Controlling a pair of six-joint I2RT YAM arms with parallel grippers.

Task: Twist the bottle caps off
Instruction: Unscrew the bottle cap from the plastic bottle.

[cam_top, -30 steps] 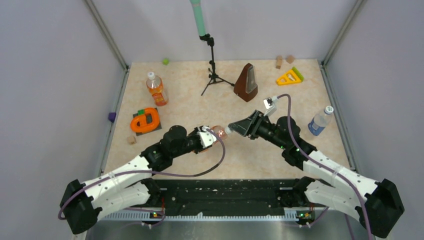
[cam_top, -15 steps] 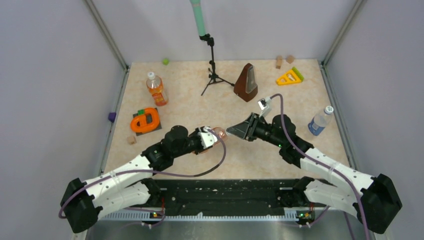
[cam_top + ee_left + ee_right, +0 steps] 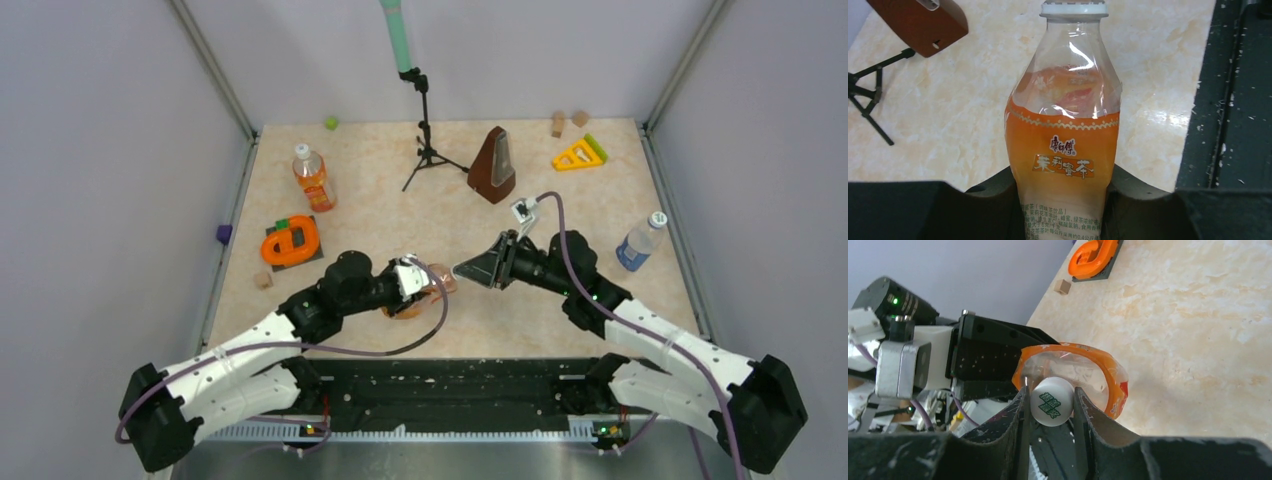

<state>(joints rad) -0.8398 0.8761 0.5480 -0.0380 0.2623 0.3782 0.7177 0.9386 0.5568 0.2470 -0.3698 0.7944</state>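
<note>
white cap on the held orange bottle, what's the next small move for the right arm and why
Probably a twist of the right wrist to start unscrewing. The right fingers sit closed against both sides of the white cap, and the left fingers clamp the orange bottle by its body, so it should resist the turn. In the left wrist view the cap looks fully seated.

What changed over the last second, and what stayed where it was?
The right gripper closed on the white cap of the squat orange bottle, its wrist rolling slightly. The left gripper, shut on that bottle, drew it slightly toward the front. The slim orange bottle, blue-label bottle and metronome stayed put.
</note>
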